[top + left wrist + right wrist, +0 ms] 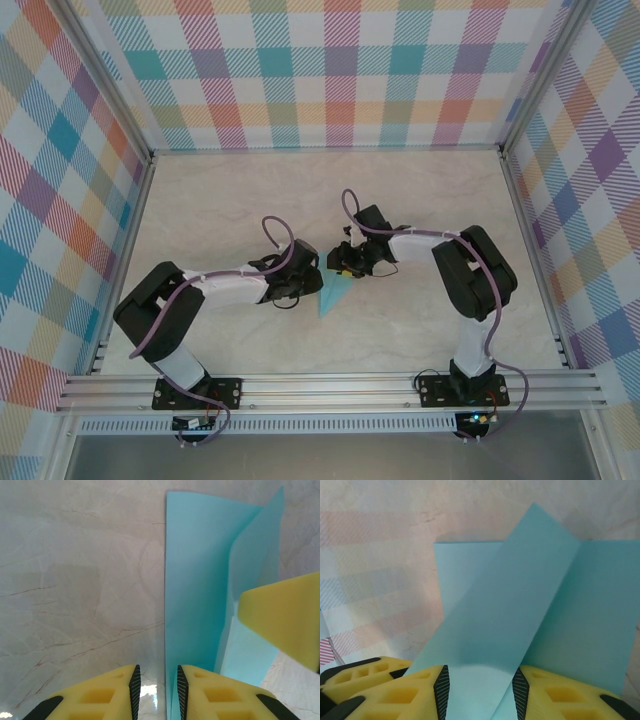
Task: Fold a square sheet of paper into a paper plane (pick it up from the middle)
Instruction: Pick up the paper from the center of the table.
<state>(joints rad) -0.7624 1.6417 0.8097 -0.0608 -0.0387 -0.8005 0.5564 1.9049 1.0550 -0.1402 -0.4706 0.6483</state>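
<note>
We're mid-fold: paper [333, 297] creased to a narrow wedge, more folds left; left gripper [158, 687] slightly open over its edge, right gripper [480, 690] half-open astride a raised flap [520, 595], neither clamping.

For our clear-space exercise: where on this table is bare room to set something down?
Free: the far table strip along the back wall; the near middle between the arm bases. Crowded: the centre, where left gripper and right gripper meet over the blue paper.
</note>
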